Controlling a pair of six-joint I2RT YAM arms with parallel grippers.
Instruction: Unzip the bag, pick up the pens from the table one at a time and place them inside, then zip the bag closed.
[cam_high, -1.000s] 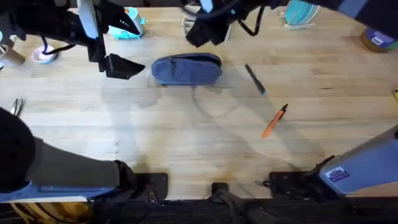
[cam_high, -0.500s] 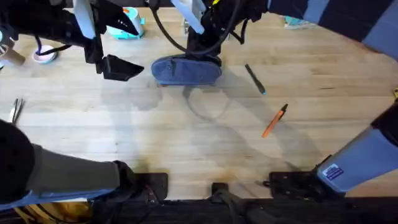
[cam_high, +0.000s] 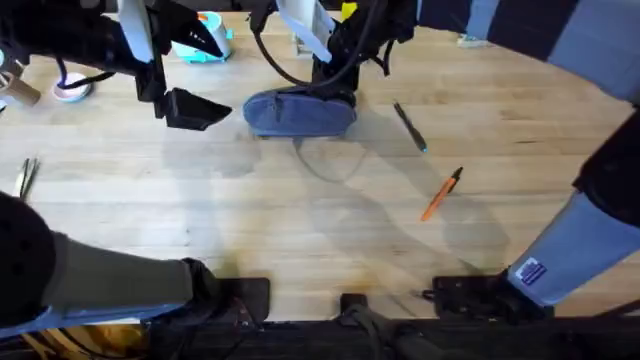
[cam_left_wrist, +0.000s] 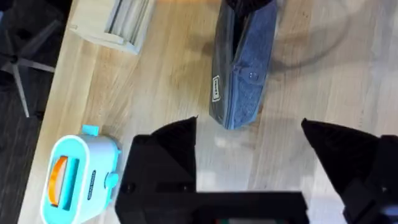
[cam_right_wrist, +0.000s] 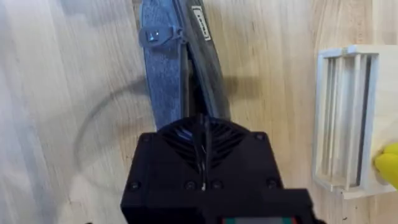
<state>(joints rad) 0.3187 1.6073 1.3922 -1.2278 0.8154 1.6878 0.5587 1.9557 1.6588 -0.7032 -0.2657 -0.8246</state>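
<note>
Right now the long, slim grey-blue fabric pouch (cam_high: 299, 112) lies on the light wooden plank table (cam_high: 300, 210) toward its far side, with its length running left to right in the overhead view. The right gripper (cam_high: 336, 92) has reached across to the pouch's right-hand end; in the right wrist view its black fingers (cam_right_wrist: 203, 138) are pressed together over the top edge of the pouch at the zipper line, still coming down with nothing between them. A small metal pull (cam_right_wrist: 157, 35) shows farther along the zipper in that view.

The left gripper (cam_high: 195, 108) hangs just beside the pouch's left end, apart from it, with its two black fingers (cam_left_wrist: 177, 138) spread wide and nothing between them.

Well to the right of the pouch, a thin dark pen with a teal-blue tip (cam_high: 409, 127) lies on the bare wood, and nearer the arms' bases lies a thin orange pen with a black end (cam_high: 441, 192). The two pens are apart from each other and from both grippers.
</note>
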